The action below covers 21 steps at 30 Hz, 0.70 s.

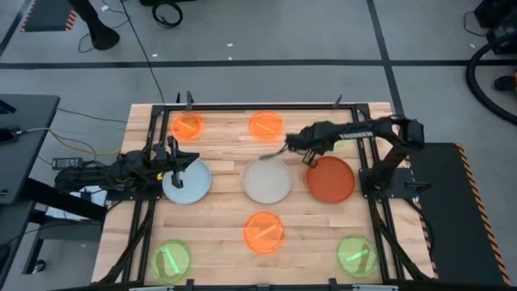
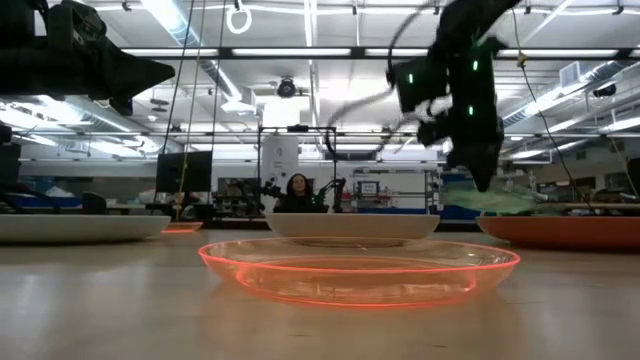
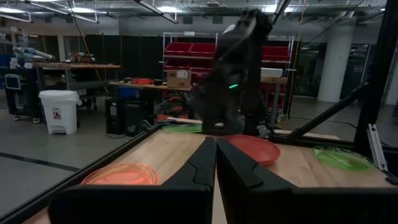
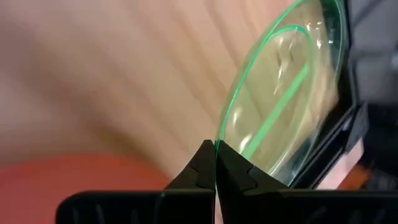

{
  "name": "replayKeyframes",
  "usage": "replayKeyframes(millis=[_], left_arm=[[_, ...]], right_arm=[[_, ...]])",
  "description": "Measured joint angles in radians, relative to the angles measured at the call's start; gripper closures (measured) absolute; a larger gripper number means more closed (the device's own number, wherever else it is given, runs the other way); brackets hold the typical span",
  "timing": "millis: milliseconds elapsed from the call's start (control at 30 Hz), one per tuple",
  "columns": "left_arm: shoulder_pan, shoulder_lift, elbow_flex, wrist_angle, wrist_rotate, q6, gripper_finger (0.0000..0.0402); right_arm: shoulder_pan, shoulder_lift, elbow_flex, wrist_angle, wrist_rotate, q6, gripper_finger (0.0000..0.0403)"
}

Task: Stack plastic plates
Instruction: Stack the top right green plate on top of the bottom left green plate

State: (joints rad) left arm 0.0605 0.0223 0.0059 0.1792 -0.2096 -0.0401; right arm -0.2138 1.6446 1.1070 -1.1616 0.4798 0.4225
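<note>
My right gripper (image 1: 311,158) is shut on a small translucent green plate (image 4: 280,99) and holds it above the far edge of the rust red-orange plate (image 1: 330,179). My left gripper (image 1: 174,158) is shut and empty over the pale blue plate (image 1: 187,183). The off-white plate (image 1: 267,181) lies flat between the blue and the red one. Small orange plates lie at the far left (image 1: 188,125), far middle (image 1: 266,125) and near middle (image 1: 264,232). Small green plates lie at the near left (image 1: 170,260) and near right (image 1: 356,255). My right gripper pinches the green plate's rim (image 4: 217,140) between its two fingers, only a short stretch of the edge. The rest of the plate reaches away past the fingertips. The plate is lifted clear of the table and of the rust plate (image 4: 74,171) below it.
Black frame rails (image 1: 367,162) run along the table's left, right and far sides. The near orange plate (image 2: 360,270) fills the front of the low view. Bare wood (image 1: 218,218) lies between the plates. A person (image 2: 298,190) sits in the room beyond the table.
</note>
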Motion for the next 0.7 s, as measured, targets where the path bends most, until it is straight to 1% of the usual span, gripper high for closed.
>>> replayKeyframes(millis=[100, 200, 300, 400, 500, 567, 633, 700], left_arm=[[0.0, 0.0, 0.0, 0.0, 0.0, 0.0, 0.0381], [0.0, 0.0, 0.0, 0.0, 0.0, 0.001, 0.0381], [0.0, 0.0, 0.0, 0.001, 0.0, 0.0, 0.0381], [0.0, 0.0, 0.0, 0.002, 0.0, 0.0, 0.0381], [0.0, 0.0, 0.0, 0.002, 0.0, 0.0, 0.0381], [0.0, 0.0, 0.0, 0.003, 0.0, 0.001, 0.0381], [0.0, 0.0, 0.0, 0.003, 0.0, 0.0, 0.0381], [0.0, 0.0, 0.0, 0.003, 0.0, 0.0, 0.0381]], right_arm=[[0.154, 0.0, 0.096, -0.035, -0.002, -0.034, 0.0399], [0.31, 0.011, 0.195, -0.016, -0.007, -0.161, 0.0399], [0.46, 0.044, 0.276, 0.079, -0.013, -0.391, 0.04], [0.584, 0.09, 0.322, 0.197, -0.016, -0.653, 0.04], [0.663, 0.149, 0.334, 0.363, -0.036, -0.895, 0.0398], [0.697, 0.199, 0.344, 0.489, -0.076, -1.048, 0.0397], [0.722, 0.259, 0.373, 0.598, -0.1, -1.161, 0.0397], [0.738, 0.324, 0.428, 0.673, -0.12, -1.238, 0.0396]])
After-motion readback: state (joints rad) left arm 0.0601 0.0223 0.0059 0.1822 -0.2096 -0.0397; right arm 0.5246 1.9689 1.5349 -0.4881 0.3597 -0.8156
